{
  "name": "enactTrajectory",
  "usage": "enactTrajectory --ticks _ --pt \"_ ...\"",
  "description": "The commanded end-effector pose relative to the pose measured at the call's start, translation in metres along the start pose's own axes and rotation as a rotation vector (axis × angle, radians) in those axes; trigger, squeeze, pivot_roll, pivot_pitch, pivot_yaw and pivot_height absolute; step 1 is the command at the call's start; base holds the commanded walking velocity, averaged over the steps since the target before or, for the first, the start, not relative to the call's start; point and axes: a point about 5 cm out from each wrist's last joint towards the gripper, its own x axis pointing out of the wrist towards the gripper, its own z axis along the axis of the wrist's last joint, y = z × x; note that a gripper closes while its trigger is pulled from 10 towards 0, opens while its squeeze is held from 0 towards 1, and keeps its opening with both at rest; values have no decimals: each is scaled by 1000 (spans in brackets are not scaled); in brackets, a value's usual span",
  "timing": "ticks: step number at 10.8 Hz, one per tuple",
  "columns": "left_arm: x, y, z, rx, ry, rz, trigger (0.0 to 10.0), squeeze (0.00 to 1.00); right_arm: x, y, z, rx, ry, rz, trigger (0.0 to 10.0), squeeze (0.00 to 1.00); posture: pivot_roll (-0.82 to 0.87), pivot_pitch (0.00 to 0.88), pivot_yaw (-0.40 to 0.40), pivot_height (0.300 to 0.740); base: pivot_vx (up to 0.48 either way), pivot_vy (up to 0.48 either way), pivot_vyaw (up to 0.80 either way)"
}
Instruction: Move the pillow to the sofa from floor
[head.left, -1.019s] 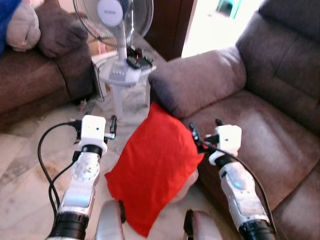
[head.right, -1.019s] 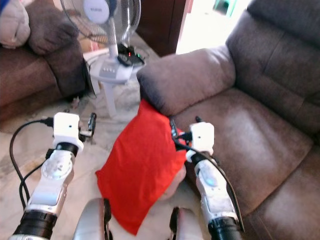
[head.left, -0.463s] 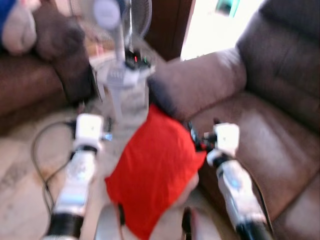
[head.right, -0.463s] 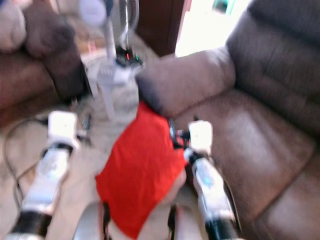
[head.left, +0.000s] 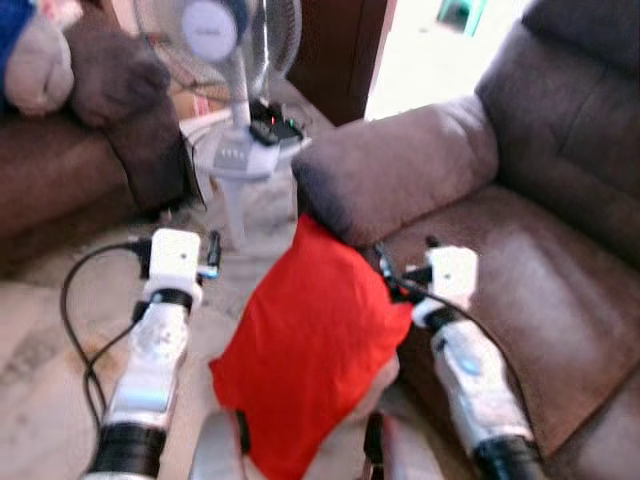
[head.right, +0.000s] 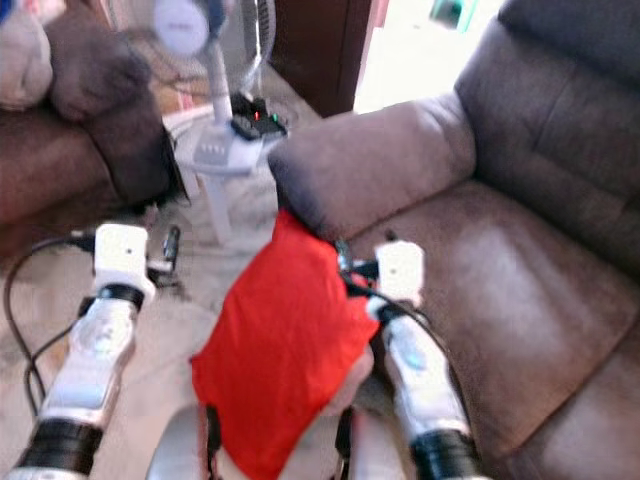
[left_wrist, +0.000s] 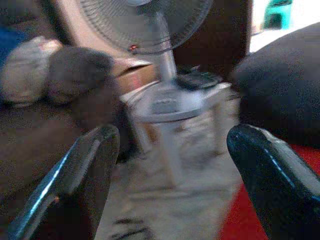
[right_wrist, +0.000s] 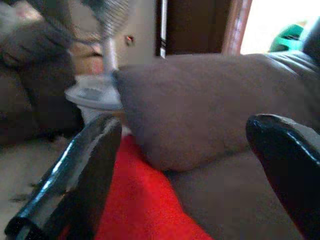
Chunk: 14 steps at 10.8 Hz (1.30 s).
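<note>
Red pillow (head.left: 310, 350) propped on the floor (head.left: 50, 330) against the brown sofa (head.left: 520, 270) front
Left gripper (left_wrist: 170, 175) and right gripper (right_wrist: 190, 165) both spread wide, holding nothing, flanking it (right one just beside its edge); fan (head.left: 225, 40) behind

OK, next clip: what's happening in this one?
A humanoid robot stands in a living room facing a red pillow that leans against the front of a brown sofa, under its armrest. Both arms are raised, one on each side of the pillow. The right tool is open at the pillow's upper right edge, and the left tool is open over the floor to the pillow's left. Neither is gripping it yet. A white fan stands behind.
</note>
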Motion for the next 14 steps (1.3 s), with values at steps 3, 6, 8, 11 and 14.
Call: enactTrajectory --ticks 3,6,8,11,14 --pt "2 2 3 17 -10 -3 10000 0 2 -1 2 11 -9 -8 10000 0 61 85 -80 597 262 0 0" --pt "2 2 4 18 -11 -5 10000 0 2 0 2 13 -7 -7 10000 0 60 91 -78 597 264 0 0" --pt "2 1 4 18 -10 -7 10000 0 1 0 0 17 -3 -9 10000 0 60 96 -77 597 264 0 0" --pt "1 0 2 36 -8 -19 10000 0 0 2 -6 37 32 -2 10000 0 60 100 -78 597 87 0 0" --pt "1 -2 2 32 -1 -27 10000 0 -4 -3 -29 88 155 -35 10000 0 62 105 -81 597 0 0 0"
